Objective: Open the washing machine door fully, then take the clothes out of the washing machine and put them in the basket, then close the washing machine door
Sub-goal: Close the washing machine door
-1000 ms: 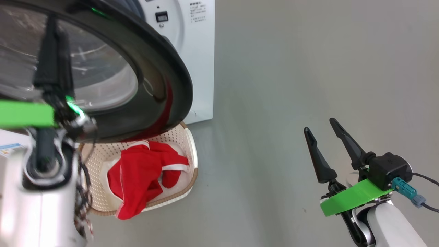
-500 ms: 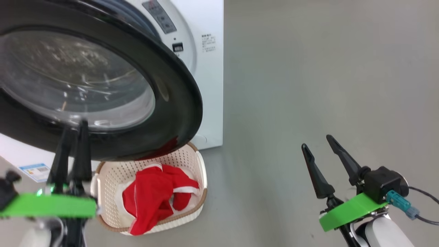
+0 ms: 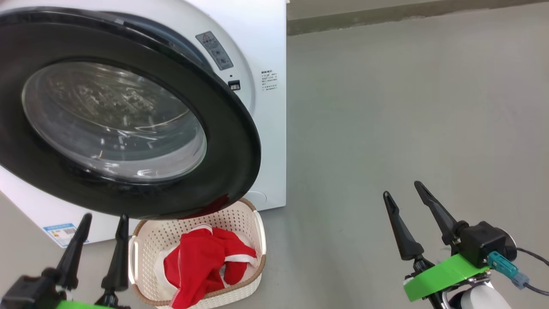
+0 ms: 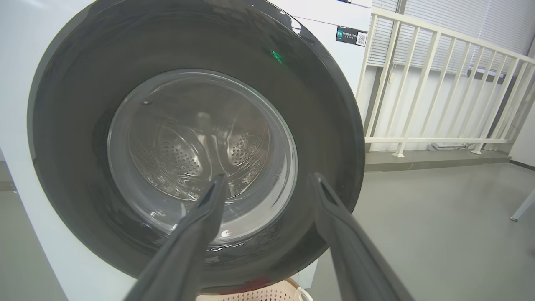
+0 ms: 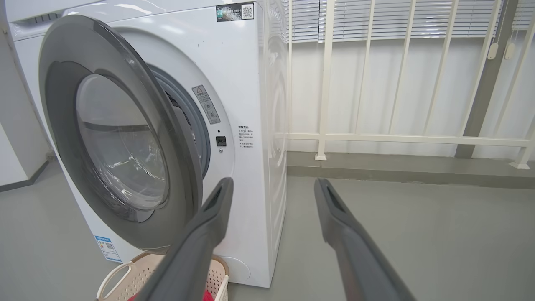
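Release: left gripper (image 3: 106,216) drops off glossy black-rimmed round door (image 3: 231,128), spread wide; right gripper (image 3: 401,189) open, well clear of the door. Red clothes (image 3: 201,262) in cream perforated basket (image 3: 262,244); door ajar, needs push.

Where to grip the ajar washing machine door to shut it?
On the washing machine door, probably the black rim at its free right edge, opposite the hinge, right gripper coming from the right. That edge stands off the washing machine; the bulging glass gives no hold.
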Robot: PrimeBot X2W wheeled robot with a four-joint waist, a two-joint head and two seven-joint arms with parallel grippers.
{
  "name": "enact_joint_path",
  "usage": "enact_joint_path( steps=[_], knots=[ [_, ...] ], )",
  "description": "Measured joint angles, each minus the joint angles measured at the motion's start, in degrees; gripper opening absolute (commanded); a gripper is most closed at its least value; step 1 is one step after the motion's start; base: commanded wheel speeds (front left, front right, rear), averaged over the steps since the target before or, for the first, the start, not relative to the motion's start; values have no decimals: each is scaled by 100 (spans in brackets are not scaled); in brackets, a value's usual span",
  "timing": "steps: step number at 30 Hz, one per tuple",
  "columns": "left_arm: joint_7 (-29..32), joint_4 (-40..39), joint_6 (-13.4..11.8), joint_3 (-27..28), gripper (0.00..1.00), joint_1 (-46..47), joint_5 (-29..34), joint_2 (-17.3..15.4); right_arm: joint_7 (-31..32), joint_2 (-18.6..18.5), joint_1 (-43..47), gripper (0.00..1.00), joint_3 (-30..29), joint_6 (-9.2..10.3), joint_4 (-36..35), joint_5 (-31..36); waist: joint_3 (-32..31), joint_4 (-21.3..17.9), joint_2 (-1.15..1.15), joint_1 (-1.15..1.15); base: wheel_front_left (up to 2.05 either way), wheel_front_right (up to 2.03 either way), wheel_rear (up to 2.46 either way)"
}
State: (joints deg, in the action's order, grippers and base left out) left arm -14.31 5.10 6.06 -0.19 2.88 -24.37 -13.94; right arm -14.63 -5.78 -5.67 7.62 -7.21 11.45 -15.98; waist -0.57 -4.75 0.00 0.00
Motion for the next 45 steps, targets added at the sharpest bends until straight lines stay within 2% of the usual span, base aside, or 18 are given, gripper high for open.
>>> enact_joint_path(
  steps=[4,10,19,40,41,42,43,44,45],
  knots=[
    [0,-2,3,261,100,-243,401,261,0,18,127,100,-88,0,-58,7,-83,-5,0,0,0,0,0],
    [1,133,48,517,100,-534,1055,413,0,35,204,100,-177,0,-178,20,-163,-43,0,0,0,0,0],
    [1,231,104,745,100,-612,1131,665,0,34,331,100,-253,0,-230,44,-143,-32,0,0,0,0,0],
    [1,277,111,866,100,-652,1319,808,0,37,330,100,-241,0,-193,43,-209,-6,0,0,0,0,0],
    [1,277,111,860,100,-653,1329,808,0,41,330,96,-227,0,-171,42,-214,-1,0,0,0,0,0],
    [1,277,111,853,100,-653,1332,808,0,45,329,52,-210,0,-145,40,-215,5,0,0,0,0,0],
    [1,278,111,838,100,-654,1332,808,0,47,327,29,-170,0,-109,31,-214,14,0,0,0,0,0],
    [1,278,111,811,100,-654,1332,809,0,54,325,0,-135,0,-69,31,-211,28,0,0,0,0,0],
    [1,278,111,780,100,-654,1332,810,0,65,316,0,-115,0,-29,23,-208,45,0,0,0,0,0]
  ],
)
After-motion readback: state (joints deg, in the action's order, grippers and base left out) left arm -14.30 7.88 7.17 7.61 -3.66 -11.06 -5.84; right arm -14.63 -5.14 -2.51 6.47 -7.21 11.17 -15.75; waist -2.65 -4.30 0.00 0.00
